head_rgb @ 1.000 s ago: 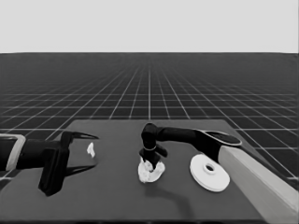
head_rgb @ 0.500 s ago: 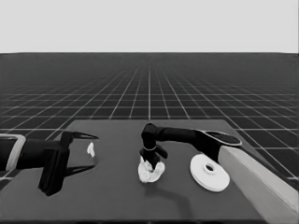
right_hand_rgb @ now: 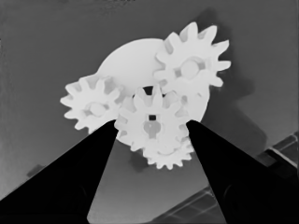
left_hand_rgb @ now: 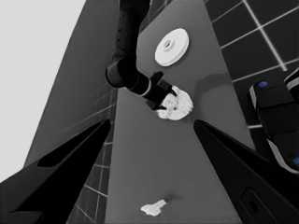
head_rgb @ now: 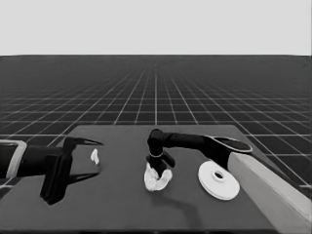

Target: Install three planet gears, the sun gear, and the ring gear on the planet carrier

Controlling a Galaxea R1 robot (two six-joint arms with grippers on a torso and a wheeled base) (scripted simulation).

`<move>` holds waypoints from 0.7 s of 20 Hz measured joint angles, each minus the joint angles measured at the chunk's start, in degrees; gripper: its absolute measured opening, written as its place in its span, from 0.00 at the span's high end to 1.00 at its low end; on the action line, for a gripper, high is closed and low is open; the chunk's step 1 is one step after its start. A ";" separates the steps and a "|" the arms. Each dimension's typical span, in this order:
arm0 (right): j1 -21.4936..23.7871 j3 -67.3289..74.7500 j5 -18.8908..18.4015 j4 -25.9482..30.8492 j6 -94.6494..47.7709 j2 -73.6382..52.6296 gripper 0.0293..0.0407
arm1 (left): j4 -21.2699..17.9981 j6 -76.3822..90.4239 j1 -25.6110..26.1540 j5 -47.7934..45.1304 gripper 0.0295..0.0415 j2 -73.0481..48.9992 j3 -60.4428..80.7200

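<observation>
While the right gripper (right_hand_rgb: 150,128) hangs over the smaller round part (right_hand_rgb: 135,56), its jaws pinch the middle toothed gear (right_hand_rgb: 150,122); three more gears (right_hand_rgb: 191,67) lie around it. Left gripper (head_rgb: 83,158) idle, jaws spread. Larger round part (head_rgb: 218,179) lies apart on the surface (head_rgb: 122,204).

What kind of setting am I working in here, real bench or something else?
Most likely a simulated assembly bench, not a real room: a bare dark table stands on an endless grid floor under a blank pale band. On the table lie white gears on the smaller round part, with the larger round part nearby.
</observation>
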 joint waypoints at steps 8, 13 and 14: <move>0.00 0.00 0.00 0.00 4.80 0.00 0.86 | 0.00 0.00 0.00 0.00 0.25 0.00 0.00; 0.00 0.00 0.00 0.00 7.56 0.00 0.60 | 0.00 0.00 0.00 0.00 0.25 0.00 0.00; 0.01 0.00 0.00 -0.01 7.77 0.00 0.33 | 0.00 0.00 0.00 0.00 0.25 0.00 0.00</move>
